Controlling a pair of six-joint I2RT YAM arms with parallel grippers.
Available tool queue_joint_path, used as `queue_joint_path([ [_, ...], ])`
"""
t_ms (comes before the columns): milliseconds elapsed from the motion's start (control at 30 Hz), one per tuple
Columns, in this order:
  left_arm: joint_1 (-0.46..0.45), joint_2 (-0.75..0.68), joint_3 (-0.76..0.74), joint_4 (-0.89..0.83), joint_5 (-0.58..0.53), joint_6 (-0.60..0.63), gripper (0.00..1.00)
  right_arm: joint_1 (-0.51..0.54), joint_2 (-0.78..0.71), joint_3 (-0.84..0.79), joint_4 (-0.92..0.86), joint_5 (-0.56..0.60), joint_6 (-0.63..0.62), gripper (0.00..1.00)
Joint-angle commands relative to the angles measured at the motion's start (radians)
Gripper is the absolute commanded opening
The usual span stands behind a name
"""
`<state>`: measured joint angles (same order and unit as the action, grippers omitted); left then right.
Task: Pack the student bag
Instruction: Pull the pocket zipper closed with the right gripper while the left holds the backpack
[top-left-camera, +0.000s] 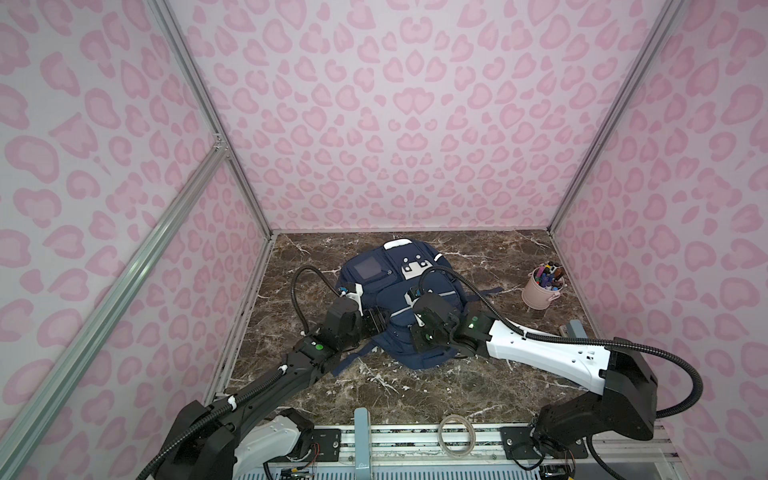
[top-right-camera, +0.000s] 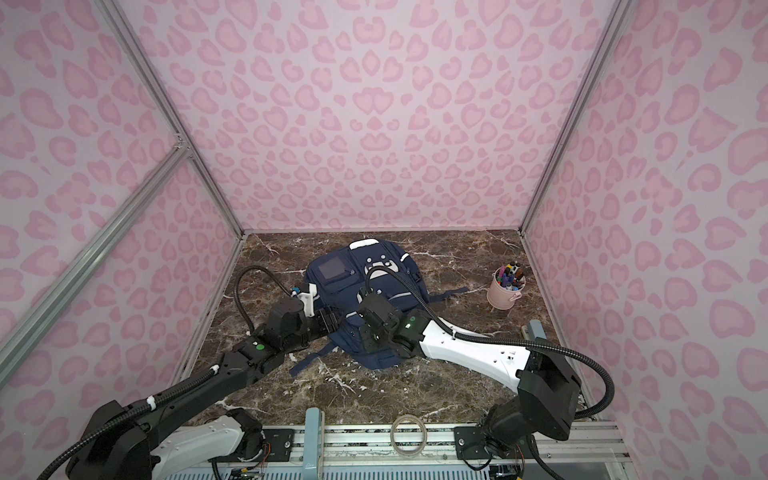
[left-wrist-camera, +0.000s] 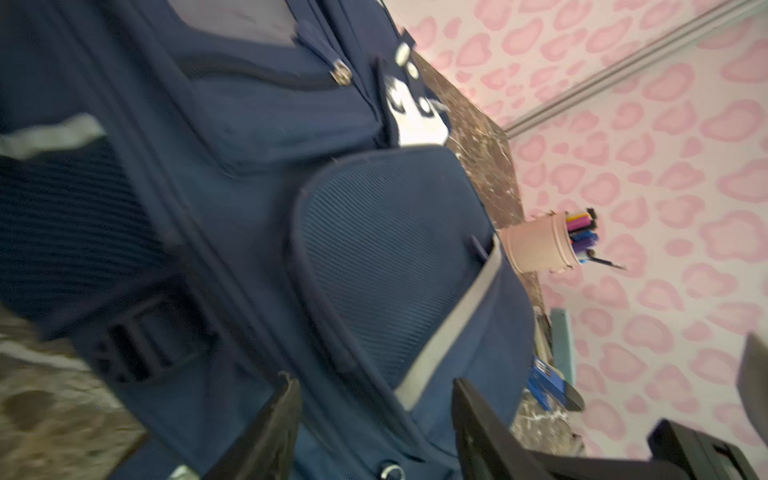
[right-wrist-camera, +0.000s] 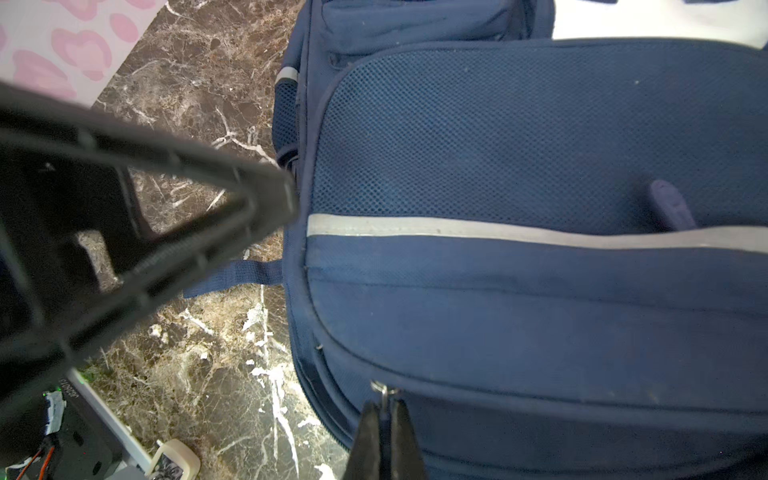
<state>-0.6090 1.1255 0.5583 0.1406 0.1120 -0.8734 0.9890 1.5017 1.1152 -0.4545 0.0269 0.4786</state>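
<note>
The student bag (top-left-camera: 374, 270) (top-right-camera: 340, 270), navy with pale reflective stripes, lies flat on the marble table in both top views. My left gripper (top-left-camera: 380, 320) (top-right-camera: 332, 318) (left-wrist-camera: 374, 380) is open at the bag's left side, and its jaws straddle blue fabric without pinching it. One of its black fingers (right-wrist-camera: 249, 199) shows in the right wrist view beside the bag (right-wrist-camera: 540, 311). My right gripper (top-left-camera: 417, 338) (top-right-camera: 368, 336) (right-wrist-camera: 384, 405) is shut on a zipper pull (right-wrist-camera: 384, 390) with a metal ring at the bag's near edge. That ring (left-wrist-camera: 390, 471) also shows on the bag (left-wrist-camera: 374, 249) in the left wrist view.
A pink cup of coloured pens (top-left-camera: 542, 286) (top-right-camera: 507, 286) (left-wrist-camera: 540, 245) stands right of the bag. A clear tape ring (top-left-camera: 457, 434) lies on the front rail. A grey-blue block (top-left-camera: 575, 328) sits at the table's right edge. Pink patterned walls enclose three sides.
</note>
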Motion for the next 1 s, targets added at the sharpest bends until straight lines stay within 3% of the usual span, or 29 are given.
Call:
queue_joint_path([
  [0,-0.029,0.058,0.015,0.160,-0.001,-0.082,0.61,0.011,0.001,-0.001,0.049,-0.010,-0.004,0.00],
  [33,-0.033,0.090,0.026,0.166,0.002,-0.082,0.60,0.013,-0.001,-0.008,0.058,-0.016,-0.004,0.00],
  [100,-0.042,0.142,0.028,0.207,0.025,-0.100,0.49,0.019,-0.008,-0.018,0.071,-0.024,-0.006,0.00],
  [133,-0.046,0.160,0.031,0.215,0.030,-0.105,0.39,0.022,-0.010,-0.020,0.075,-0.025,-0.009,0.00],
  [200,-0.050,0.169,0.037,0.192,0.025,-0.100,0.07,0.022,-0.010,-0.024,0.063,-0.007,-0.011,0.00],
  [233,-0.050,0.159,0.044,0.164,0.011,-0.086,0.03,0.018,-0.011,-0.029,0.056,0.004,-0.012,0.00],
  [333,-0.037,0.116,0.075,0.041,-0.033,-0.040,0.03,-0.007,-0.031,-0.074,0.026,0.048,-0.010,0.00],
  [500,0.026,0.053,0.070,-0.029,0.039,-0.022,0.03,-0.081,-0.089,-0.192,-0.024,0.157,-0.028,0.00],
  [700,0.037,0.040,0.055,-0.050,0.083,-0.008,0.03,-0.231,-0.144,-0.257,-0.006,0.187,-0.061,0.00],
  [967,0.087,0.057,0.048,-0.080,0.115,0.041,0.03,-0.424,-0.052,-0.260,0.074,0.100,-0.139,0.00],
])
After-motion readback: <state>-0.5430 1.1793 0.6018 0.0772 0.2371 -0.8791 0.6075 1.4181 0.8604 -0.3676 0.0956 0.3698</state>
